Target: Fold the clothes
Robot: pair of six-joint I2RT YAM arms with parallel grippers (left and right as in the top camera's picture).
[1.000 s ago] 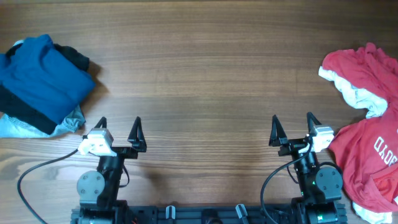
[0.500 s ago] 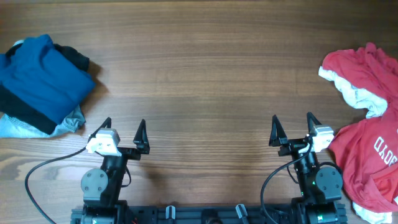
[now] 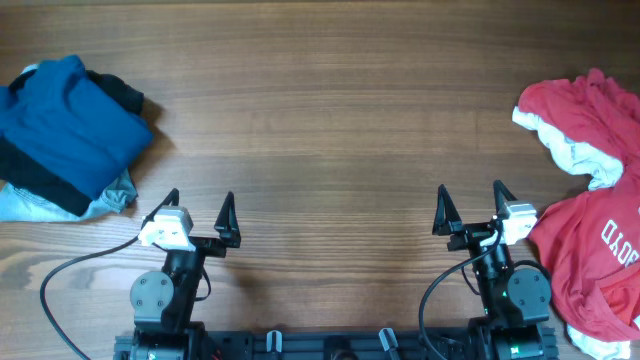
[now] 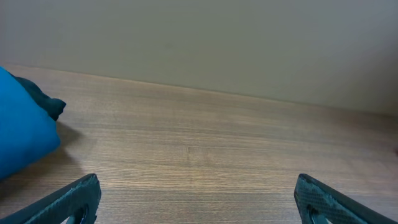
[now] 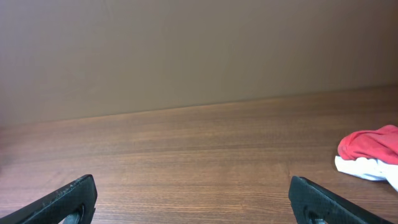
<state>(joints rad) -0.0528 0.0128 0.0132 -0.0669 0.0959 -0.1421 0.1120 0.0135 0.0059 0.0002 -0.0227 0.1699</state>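
Note:
A folded stack of clothes lies at the far left: a blue shirt [image 3: 65,125] on top, black and pale blue cloth under it. Its blue edge shows in the left wrist view [image 4: 22,134]. A loose heap of red shirts with white lettering [image 3: 595,215] lies at the right edge; a bit shows in the right wrist view [image 5: 373,152]. My left gripper [image 3: 198,202] is open and empty near the front edge, right of the stack. My right gripper [image 3: 470,197] is open and empty, left of the red heap.
The wooden table [image 3: 330,120] stretches between the two piles. A black cable [image 3: 70,275] loops at the front left beside the left arm base. A plain wall stands behind the table's far edge in the wrist views.
The left arm has shifted a little to the right from one second ago and has held still since. The right arm and the clothes have not moved.

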